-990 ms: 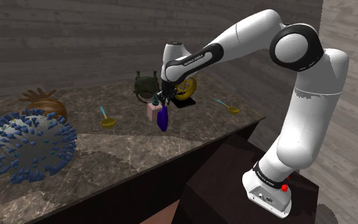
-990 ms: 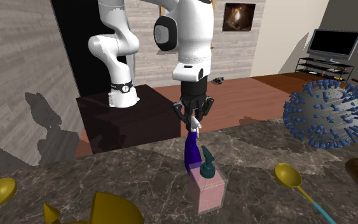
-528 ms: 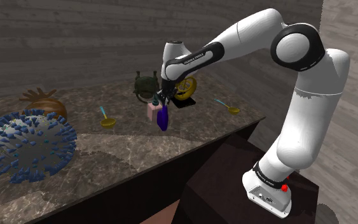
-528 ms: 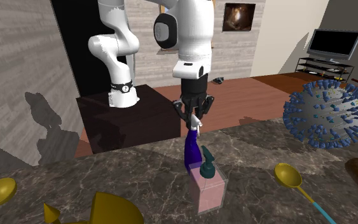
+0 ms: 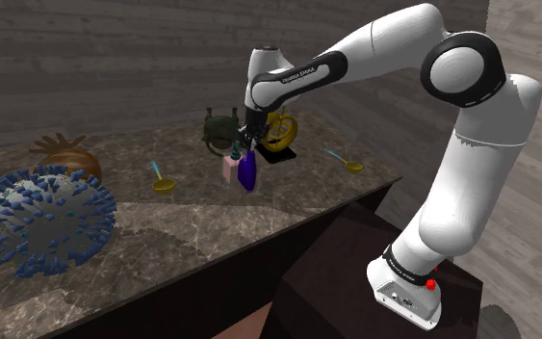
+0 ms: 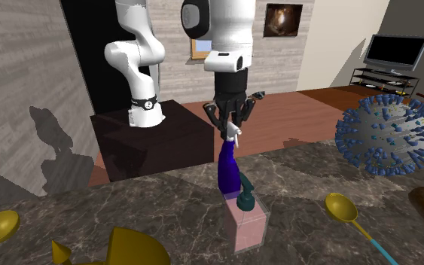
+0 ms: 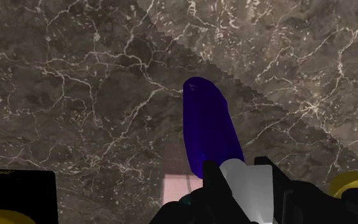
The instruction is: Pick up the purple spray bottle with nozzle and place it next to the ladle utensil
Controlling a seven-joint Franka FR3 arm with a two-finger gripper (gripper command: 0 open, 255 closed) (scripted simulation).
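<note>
The purple spray bottle hangs upright just above the dark marble counter, and my gripper is shut on its white nozzle. From the second exterior view the bottle dangles below the gripper, close behind a pink soap dispenser. In the wrist view the fingers clasp the white nozzle, with the purple body pointing away from my gripper. One yellow ladle lies toward the shoulder view's left of the bottle. A second ladle lies near the counter's right end.
The pink dispenser stands right beside the bottle. A green pot and a yellow object on a black base sit behind it. A big blue spiky ball and a brown object occupy the counter's left.
The gripper has risen with the purple bottle, which now hangs a little higher over the counter. Nothing else on the counter has moved.
</note>
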